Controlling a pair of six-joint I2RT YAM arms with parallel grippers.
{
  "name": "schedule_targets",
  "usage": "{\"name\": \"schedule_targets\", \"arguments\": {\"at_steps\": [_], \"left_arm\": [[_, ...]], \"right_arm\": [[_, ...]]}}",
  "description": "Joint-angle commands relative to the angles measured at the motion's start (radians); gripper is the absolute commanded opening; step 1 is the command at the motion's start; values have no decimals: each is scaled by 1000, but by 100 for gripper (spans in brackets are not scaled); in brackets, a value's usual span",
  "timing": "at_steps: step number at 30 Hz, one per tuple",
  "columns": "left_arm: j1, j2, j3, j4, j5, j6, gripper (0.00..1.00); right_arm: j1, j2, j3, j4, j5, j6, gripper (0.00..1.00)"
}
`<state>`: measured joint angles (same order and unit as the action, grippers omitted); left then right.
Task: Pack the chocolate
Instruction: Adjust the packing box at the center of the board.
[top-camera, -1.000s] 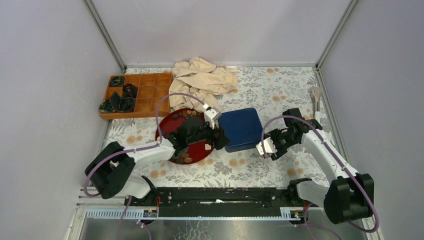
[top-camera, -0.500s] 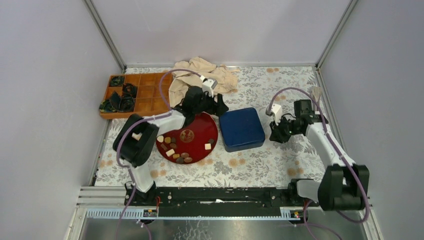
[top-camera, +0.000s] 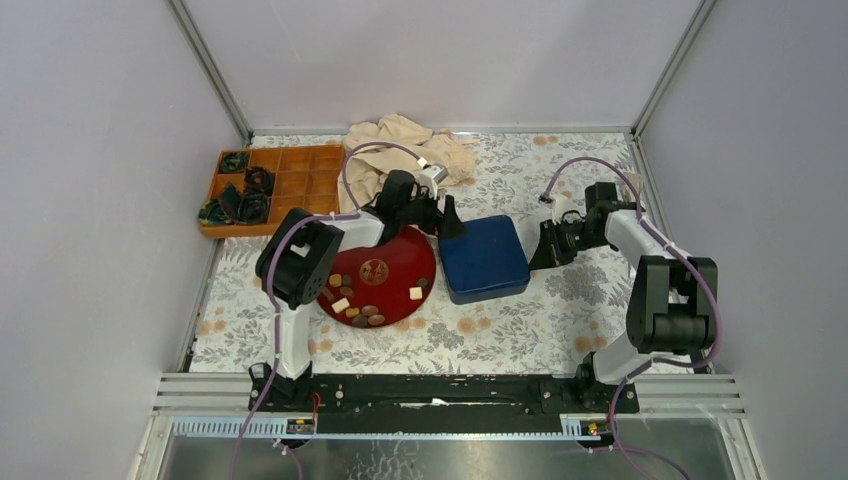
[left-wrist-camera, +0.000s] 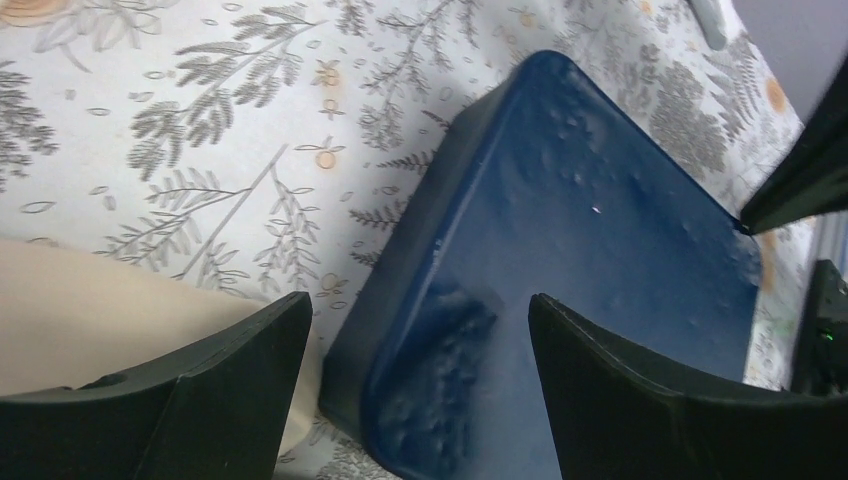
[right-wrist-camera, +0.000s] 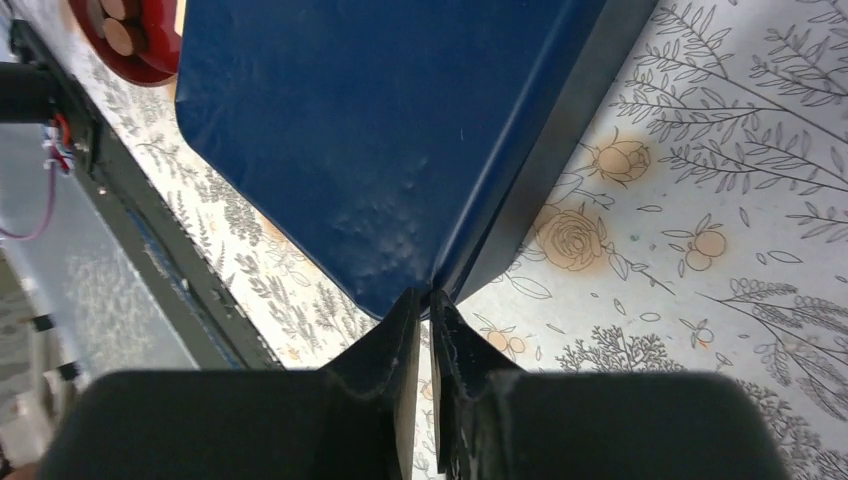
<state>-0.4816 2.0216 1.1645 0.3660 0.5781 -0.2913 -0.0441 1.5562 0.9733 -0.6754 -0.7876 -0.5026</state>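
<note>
Chocolate pieces (top-camera: 340, 305) all lie on the red plate (top-camera: 395, 262), left of centre; none is packed yet.

Your left arm, which lay across that plate a second ago, has swung to the far side, so most of the sweets now show. The left gripper (left-wrist-camera: 418, 310) hangs with its jaws wide apart, straddling the far-left corner of the blue box (top-camera: 484, 258). The right gripper (right-wrist-camera: 430, 298) has come in from the near right to the box's right edge. Its fingers have drawn almost together, tips at the lid's lip; whether they pinch that lip, you cannot tell. The lid is on. My reading is that you are setting both arms up to open the box, so packing proper has not begun.

Counting, biggest first:
- One flowered table (top-camera: 560, 180).
- One beige cloth (top-camera: 400, 150), crumpled at the far side.
- One blue box at centre.
- One red plate just beside the box's left side.
- One wooden tray (top-camera: 300, 212) at the far left, holding dark paper cups (top-camera: 240, 205) too tangled to count.
- Two grippers.
- Roughly ten chocolate pieces, dark, tan and a few cream; the smallest blur together.
</note>
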Motion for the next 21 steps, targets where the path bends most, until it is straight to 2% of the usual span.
{"name": "schedule_targets", "arguments": {"at_steps": [1,7,10,12,14,18,19,20,21], "left_arm": [[5,15,7,39,133,-7,87],[5,-27,-100,132,156,-69,87],[-2,-59,-153,173,139,-104,87],[-12,-78,-179,195,120,-126,87],[-21,-96,-205,224,108,-161,87],[-55,-126,-250,249,66,-222,87],[-60,-130,-261,262,56,-239,87],[-64,-133,-271,273,51,-252,87],[-68,-137,-275,274,43,-261,87]], "right_arm": [[-2,79,59,-53,-94,50,15],[-60,87,122,-51,-105,60,22],[-123,19,136,-97,-127,-64,31],[-132,-50,123,-189,-160,-258,38],[-132,-130,86,-290,-196,-512,51],[-132,-328,-114,-418,-235,-1189,94],[-131,-388,-185,-382,-250,-1315,99],[-115,-447,-245,-302,-268,-1348,99],[-71,-497,-291,-171,-268,-1265,100]]}}
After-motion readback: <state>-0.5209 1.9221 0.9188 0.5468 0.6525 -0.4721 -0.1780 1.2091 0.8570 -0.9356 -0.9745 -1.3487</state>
